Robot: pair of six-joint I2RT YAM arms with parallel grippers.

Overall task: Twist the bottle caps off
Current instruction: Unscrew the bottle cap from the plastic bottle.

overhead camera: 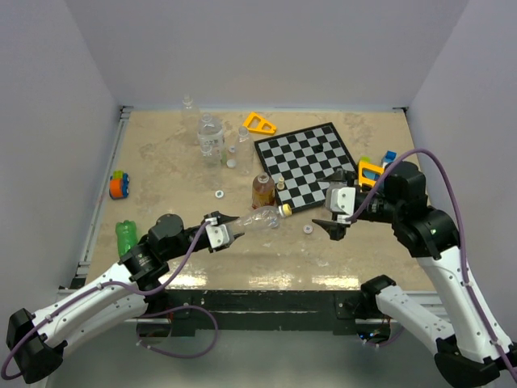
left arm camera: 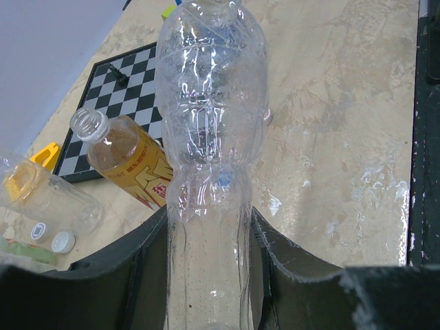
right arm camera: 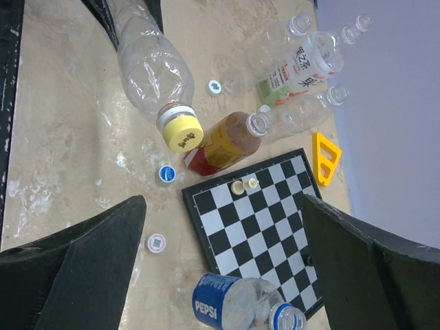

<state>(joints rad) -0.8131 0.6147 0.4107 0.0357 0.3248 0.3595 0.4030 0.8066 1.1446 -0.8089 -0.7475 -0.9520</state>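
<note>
Though capped, clear bottle (left arm camera: 210,137) empty.

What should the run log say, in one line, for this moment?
left pincer: shut on clear bottle | yellow cap: on bottle | right pincer: open, apart from cap

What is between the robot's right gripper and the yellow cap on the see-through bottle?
One small loose cap lies between the right gripper and the yellow cap on the clear bottle, seen in the top view.
</note>
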